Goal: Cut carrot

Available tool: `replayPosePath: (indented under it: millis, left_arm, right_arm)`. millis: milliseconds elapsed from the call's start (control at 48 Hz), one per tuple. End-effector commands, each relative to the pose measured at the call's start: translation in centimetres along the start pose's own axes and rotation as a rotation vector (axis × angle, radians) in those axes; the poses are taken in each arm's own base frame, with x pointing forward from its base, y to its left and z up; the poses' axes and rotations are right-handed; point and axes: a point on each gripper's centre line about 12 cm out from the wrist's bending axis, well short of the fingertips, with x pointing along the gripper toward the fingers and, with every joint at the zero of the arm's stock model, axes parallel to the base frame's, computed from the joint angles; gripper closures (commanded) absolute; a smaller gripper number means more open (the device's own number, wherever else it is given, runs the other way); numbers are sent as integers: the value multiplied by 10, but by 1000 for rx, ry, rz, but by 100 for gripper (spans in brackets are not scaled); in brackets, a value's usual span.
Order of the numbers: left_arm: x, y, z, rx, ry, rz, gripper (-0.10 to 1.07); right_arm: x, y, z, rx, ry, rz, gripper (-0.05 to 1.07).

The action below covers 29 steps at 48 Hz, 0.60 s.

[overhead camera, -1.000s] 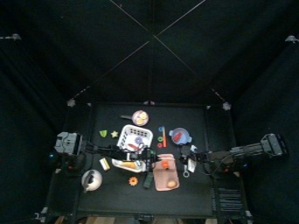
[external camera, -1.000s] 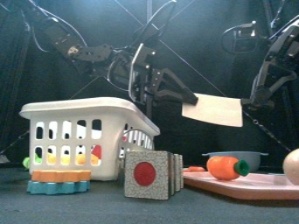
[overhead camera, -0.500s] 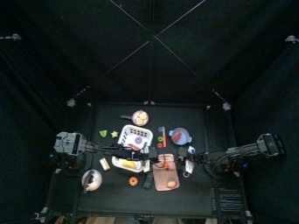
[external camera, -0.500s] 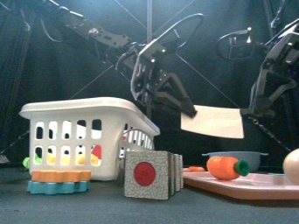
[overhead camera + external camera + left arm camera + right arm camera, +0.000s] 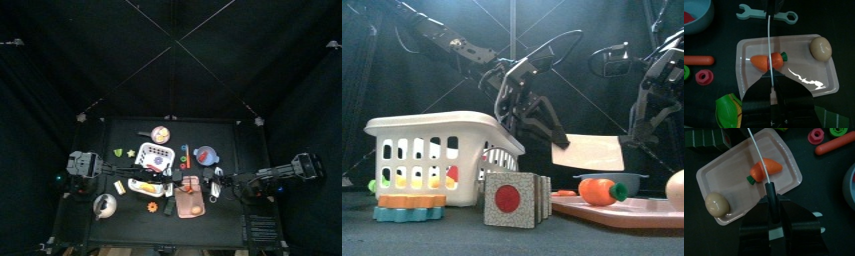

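The carrot (image 5: 765,61) (image 5: 765,169) (image 5: 600,189), orange with a green top, lies on a pink tray (image 5: 817,92) (image 5: 724,170) (image 5: 189,186). A white knife blade (image 5: 592,152) hangs flat-on in the front view, just above the carrot and apart from it. In both wrist views the blade is a thin edge-on line crossing over the carrot. My right gripper (image 5: 769,190) is shut on the knife's black handle. My left gripper (image 5: 771,82), reaching across from the left, is closed around the blade's other end.
A pale potato-like ball (image 5: 820,47) (image 5: 717,204) shares the tray. A white basket (image 5: 436,145) and a block with a red disc (image 5: 516,198) stand at the front left. A wrench (image 5: 751,10), a blue bowl (image 5: 697,15) and a red ring (image 5: 704,77) lie around the tray.
The knife has come down and levelled out, from high and tilted to just above the carrot. Both arms have lowered with it.
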Motion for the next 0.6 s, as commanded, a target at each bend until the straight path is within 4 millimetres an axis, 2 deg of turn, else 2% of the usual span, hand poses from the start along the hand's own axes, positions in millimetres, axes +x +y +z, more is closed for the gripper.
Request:
replayPosePath:
  millis: [0, 583]
  left_arm:
    - [-1, -4, -5, 8, 27, -7, 58]
    - [5, -3, -12, 7, 50, -5, 58]
  right_arm:
    - [0, -5, 1, 32, -4, -11, 68]
    - [4, -9, -2, 44, -8, -12, 68]
